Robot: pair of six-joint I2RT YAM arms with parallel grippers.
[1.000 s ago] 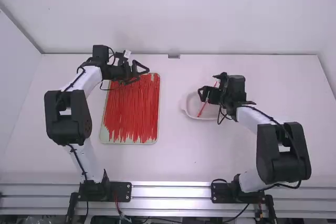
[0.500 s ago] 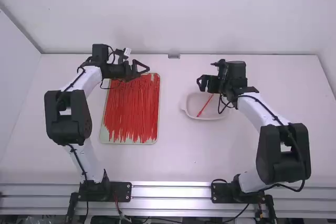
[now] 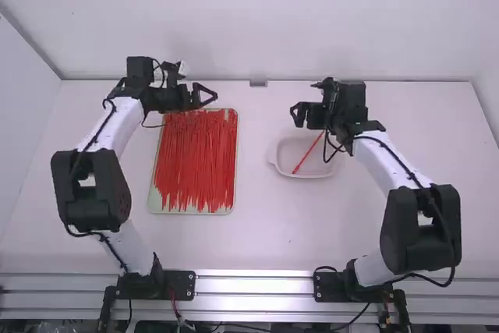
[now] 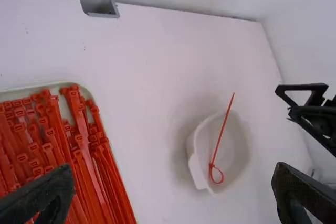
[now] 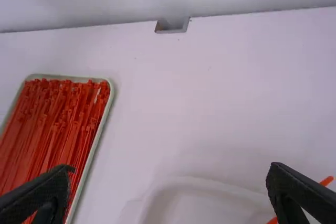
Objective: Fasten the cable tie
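On the white table (image 3: 257,224) there's a shallow white plastic bowl (image 3: 282,163) right of the middle. The one red cable tie (image 4: 221,135) lying in it already has its small loop closed at one end, and its long tail leans up over the bowl's rim. So that tie looks fastened to me, and the bowl is probably the drop-off spot for finished ones. The right end effector (image 3: 296,115) hovers just past the bowl's far edge with its fingers spread wide and nothing between them, which fits a tie that's been let go rather than one being worked on. Over to the left sits a pale rectangular tray (image 3: 192,212) packed with loose red cable ties (image 3: 195,157), all laid roughly lengthwise so single ones can be picked off an end, I guess. The left end effector (image 3: 209,97) hangs above the tray's far end, also wide open and empty, pointing across toward the bowl. My read is it's moving up and back, away from the tray. A small grey bracket (image 3: 258,83) sits at the table's far edge.
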